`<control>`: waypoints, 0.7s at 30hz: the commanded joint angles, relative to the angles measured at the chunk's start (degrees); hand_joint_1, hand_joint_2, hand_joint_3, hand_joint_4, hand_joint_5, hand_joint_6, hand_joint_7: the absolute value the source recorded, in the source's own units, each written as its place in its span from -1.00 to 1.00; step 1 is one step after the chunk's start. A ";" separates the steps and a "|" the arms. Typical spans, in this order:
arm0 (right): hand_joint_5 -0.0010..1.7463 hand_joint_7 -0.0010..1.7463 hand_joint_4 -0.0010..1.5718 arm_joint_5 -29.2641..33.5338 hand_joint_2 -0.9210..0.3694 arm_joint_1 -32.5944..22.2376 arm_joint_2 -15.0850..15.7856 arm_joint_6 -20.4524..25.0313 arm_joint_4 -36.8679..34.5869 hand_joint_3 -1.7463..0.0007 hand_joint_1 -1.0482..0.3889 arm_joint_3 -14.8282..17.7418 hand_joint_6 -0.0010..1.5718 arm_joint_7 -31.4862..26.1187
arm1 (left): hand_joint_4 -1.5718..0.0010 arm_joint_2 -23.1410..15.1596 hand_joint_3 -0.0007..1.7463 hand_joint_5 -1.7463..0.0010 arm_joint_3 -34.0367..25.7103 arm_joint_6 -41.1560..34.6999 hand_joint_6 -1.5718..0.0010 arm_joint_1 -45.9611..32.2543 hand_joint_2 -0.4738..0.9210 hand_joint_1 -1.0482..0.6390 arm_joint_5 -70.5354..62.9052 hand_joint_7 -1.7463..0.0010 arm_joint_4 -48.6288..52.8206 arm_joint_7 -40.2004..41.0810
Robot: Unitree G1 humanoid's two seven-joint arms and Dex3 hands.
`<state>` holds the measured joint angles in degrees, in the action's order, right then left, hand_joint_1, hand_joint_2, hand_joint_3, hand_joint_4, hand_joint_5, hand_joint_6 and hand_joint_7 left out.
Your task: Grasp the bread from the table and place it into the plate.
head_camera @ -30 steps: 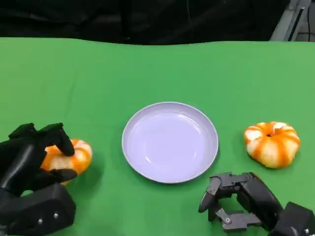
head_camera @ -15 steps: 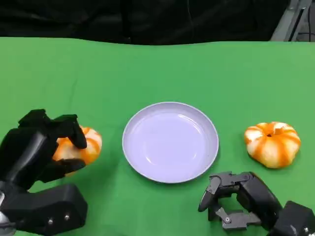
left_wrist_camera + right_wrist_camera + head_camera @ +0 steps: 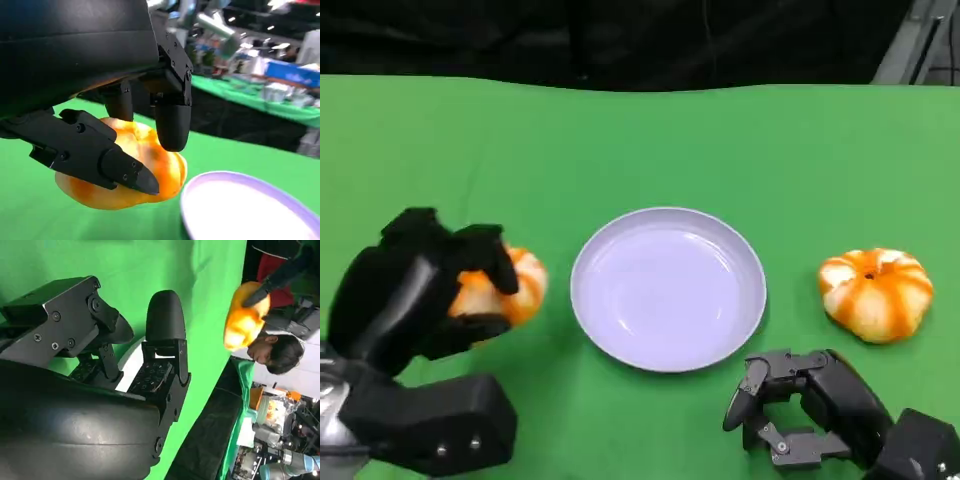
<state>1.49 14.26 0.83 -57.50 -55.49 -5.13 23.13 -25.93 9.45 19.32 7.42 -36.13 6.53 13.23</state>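
Note:
My left hand grips an orange-and-white bread and holds it just left of the lavender plate. In the left wrist view the fingers wrap the bread from above and below, with the plate's rim close beside it. A second, similar bread lies on the green table to the right of the plate. My right hand rests low at the front right, holding nothing, its fingers apart. The right wrist view catches the held bread far off beyond my right hand.
A green cloth covers the table, which ends at a dark backdrop behind. A person is beside the table in the right wrist view. Open cloth lies behind the plate and between the plate and my right hand.
My left hand has carried the bread up and to the right, closer to the plate's left rim. The right hand and the second bread have stayed put.

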 commanded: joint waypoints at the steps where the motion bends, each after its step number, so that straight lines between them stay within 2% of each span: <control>1: 0.58 0.21 0.28 -0.48 -0.44 0.36 0.31 0.32 -0.25 -0.23 0.70 0.20 0.25 0.10 | 0.34 -0.08 -1.00 -1.00 -0.03 1.44 0.31 1.20 0.90 0.12 -0.55 -0.72 -0.30 0.30; 21: 0.58 0.22 0.28 0.13 -0.45 0.61 0.32 -0.24 -0.54 -0.24 0.71 -0.02 0.25 -0.70 | 0.33 2.98 -1.00 -1.00 2.77 8.04 0.36 6.50 0.89 0.08 -2.85 -0.76 1.41 1.51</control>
<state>1.60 14.29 0.73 -57.52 -55.64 -5.20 22.60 -23.01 11.76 25.98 12.26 -39.33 6.64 14.39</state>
